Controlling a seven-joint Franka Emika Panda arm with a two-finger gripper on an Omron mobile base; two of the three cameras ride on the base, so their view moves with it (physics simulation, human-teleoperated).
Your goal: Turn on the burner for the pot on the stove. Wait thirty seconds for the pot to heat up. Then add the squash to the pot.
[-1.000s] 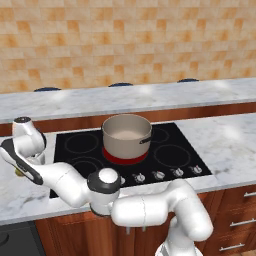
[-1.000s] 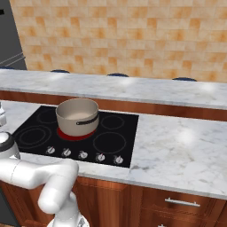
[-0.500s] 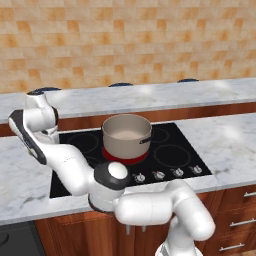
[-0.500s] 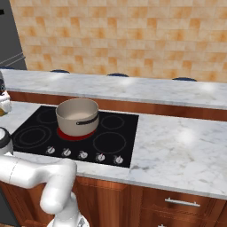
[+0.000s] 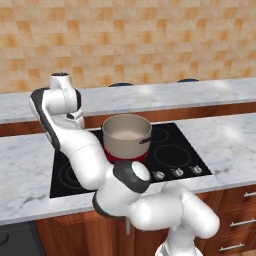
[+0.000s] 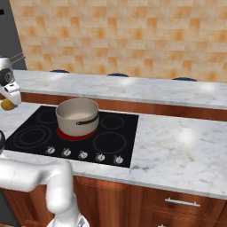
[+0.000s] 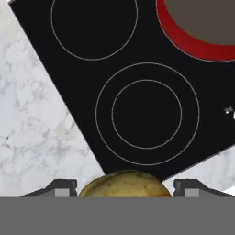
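1. Raised since the earlier frame, the arm's upper links now stand well above the surface (image 5: 25, 160) at the left edge of the stove (image 5: 175, 145), where a second ago they lay low over the marble beside the cooktop.
2. Gripper (image 7: 124, 186): the two fingers flank the squash (image 7: 123, 184), one on each side, pinching it; the vegetable fills the gap between them.
3. In the right base view the squash (image 6: 7, 104) appears at the far left border, under the white hand, lifted clear of the surface and left of the stove (image 6: 119, 133).
4. In the hand view, the stove (image 7: 69, 78) runs diagonally, its left edge meeting the marble surface (image 7: 32, 137); an unlit double-ringed zone (image 7: 147, 114) lies just ahead of the held squash.
5. Burner (image 7: 183, 39): a red glowing arc at the upper right, partly covered by the pot (image 7: 202, 18).
6. Pot (image 5: 127, 136): upright on the glowing burner (image 5: 117, 158), stub handle toward the knobs (image 5: 180, 172); its mouth is uncovered, with open space above it.
7. Between squash and pot, the black glass carries nothing.
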